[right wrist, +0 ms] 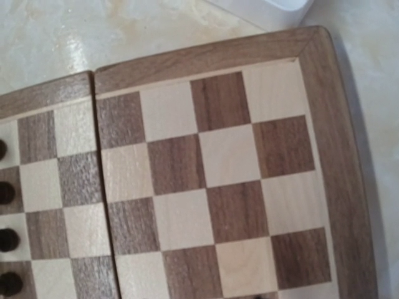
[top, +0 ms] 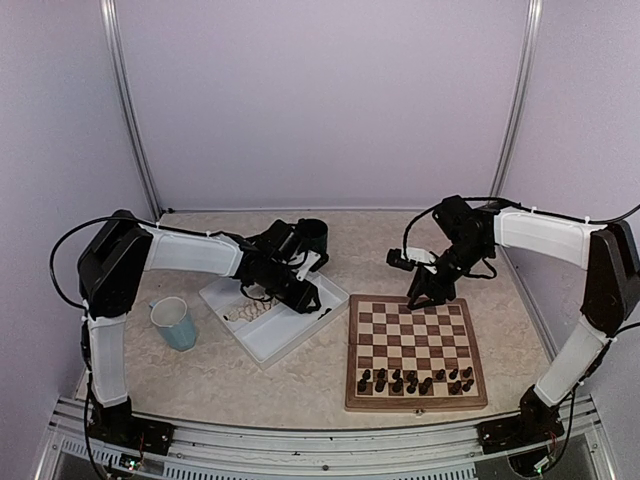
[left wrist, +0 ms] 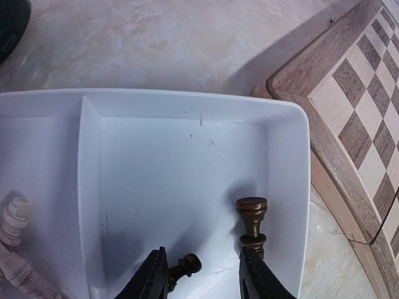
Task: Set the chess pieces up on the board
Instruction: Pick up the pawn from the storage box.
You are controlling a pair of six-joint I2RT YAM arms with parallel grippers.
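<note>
The board (top: 415,340) lies at the right, with several dark chess pieces (top: 415,380) standing in its two near rows. My left gripper (left wrist: 206,280) is open, low inside the right compartment of the white tray (left wrist: 187,106). A dark pawn (left wrist: 184,266) lies between its fingers, close to the left one. A taller dark piece (left wrist: 252,223) is just ahead of the right finger. Pale pieces (left wrist: 12,240) lie in the left compartment. My right gripper (top: 425,292) hovers over the board's far edge. Its fingers are out of the right wrist view, which shows bare squares (right wrist: 212,168).
A light blue cup (top: 175,322) stands left of the tray. A black round object (top: 312,234) sits behind the tray. The board's edge (left wrist: 324,156) lies close to the tray's right wall. The tray's corner (right wrist: 274,9) shows past the board. Walls enclose three sides.
</note>
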